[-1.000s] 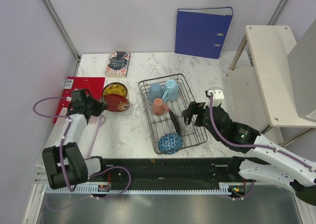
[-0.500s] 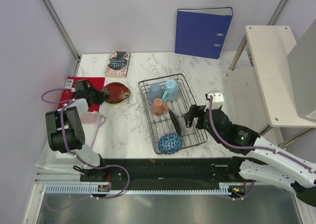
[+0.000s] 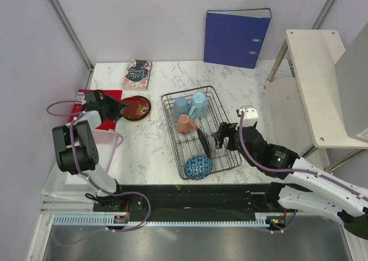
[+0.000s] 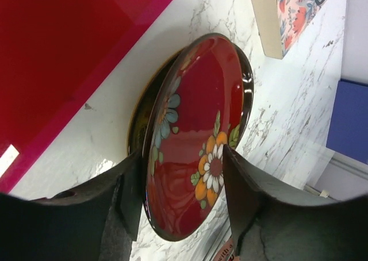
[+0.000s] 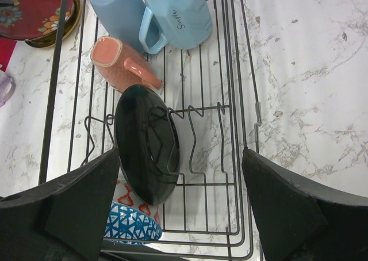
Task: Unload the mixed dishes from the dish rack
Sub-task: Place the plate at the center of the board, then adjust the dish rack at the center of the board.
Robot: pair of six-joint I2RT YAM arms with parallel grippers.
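Your left gripper sits low at the left of the white marble table. Its fingers are spread, and the round red flower-print plate shows in the gap. You can't tell from the wrist view whether the pads touch its rim. That plate is out of the rack, stacked on a darker plate with a yellowish rim, just beside a flat magenta board and near a paperback book. Your right gripper hangs over the right side of the black wire dish rack, fingers wide apart and gripping nothing. Below it the black shallow dish stands on edge in the wire slots. Two light-blue mugs are at the rack's far end. The small salmon-orange cup stands upside down just beside them. The blue net-patterned bowl is at the near left corner.
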